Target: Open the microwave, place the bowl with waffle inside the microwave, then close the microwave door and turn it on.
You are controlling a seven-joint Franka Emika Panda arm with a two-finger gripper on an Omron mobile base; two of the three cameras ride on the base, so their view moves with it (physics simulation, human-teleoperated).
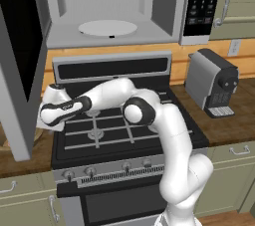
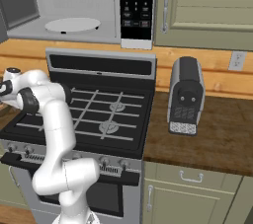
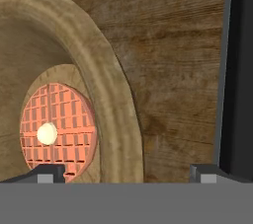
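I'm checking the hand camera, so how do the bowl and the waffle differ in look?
The bowl is brown wood with a thick smooth rim; the waffle is reddish-orange with a grid pattern and a pale dab on top. The bowl is far wider; the waffle lies small on its bottom. Both are round.

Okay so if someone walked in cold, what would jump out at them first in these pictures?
The microwave above the stove gapes wide open, its white turntable bare. The white arm bends low to the left, off the stove's edge. Its open hand hovers over the rim of the wooden bowl, the waffle inside.
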